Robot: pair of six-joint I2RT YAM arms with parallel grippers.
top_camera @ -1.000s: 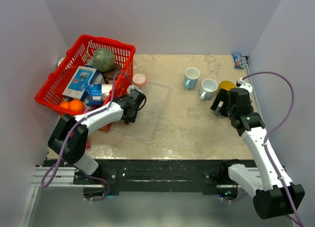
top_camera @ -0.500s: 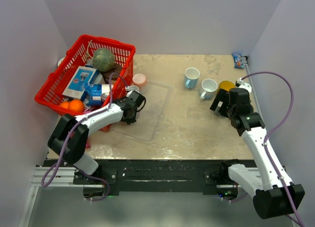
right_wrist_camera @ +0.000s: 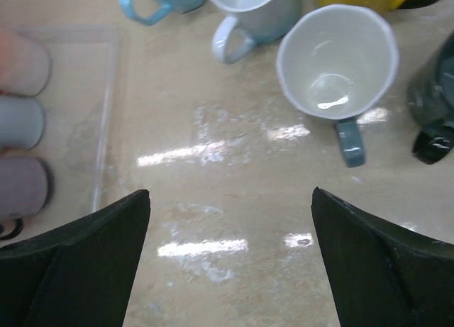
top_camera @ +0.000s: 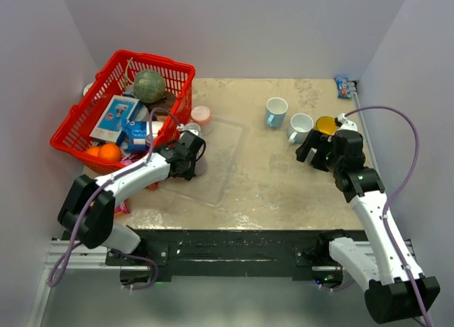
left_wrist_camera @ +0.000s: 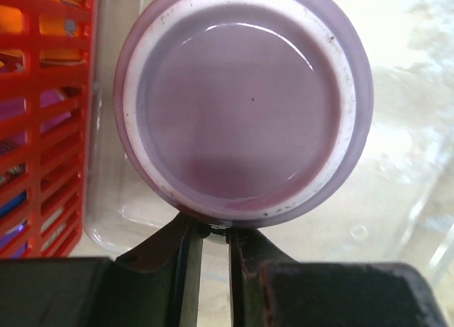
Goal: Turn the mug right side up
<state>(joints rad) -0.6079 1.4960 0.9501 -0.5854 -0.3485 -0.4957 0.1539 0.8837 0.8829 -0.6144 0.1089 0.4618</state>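
1. Beige counter (top_camera: 284,192) sits under plain pale walls. A clear tray (top_camera: 230,157) lies left of centre in the overhead view, and a red basket (top_camera: 157,63) is at the upper left.
2. On that tray the purple mug (left_wrist_camera: 241,100) stands upside down, its base ring filling the left wrist view.
3. The left gripper (left_wrist_camera: 215,235) sits at the mug's lower edge with its fingers (left_wrist_camera: 184,263) a narrow slit apart (probably around the handle, though I cannot tell whether they actually clamp it).
4. The right gripper (right_wrist_camera: 230,192) is spread wide and holds nothing. It is over bare counter, below an upright white mug (right_wrist_camera: 333,57).
5. The grasp looks like the step in hand. It should get a firm bite first, then lift clear of the tray lip. Next comes a half-turn of the wrist, away from the basket wall at the left. The right gripper should hold the mug before the left one lets go.
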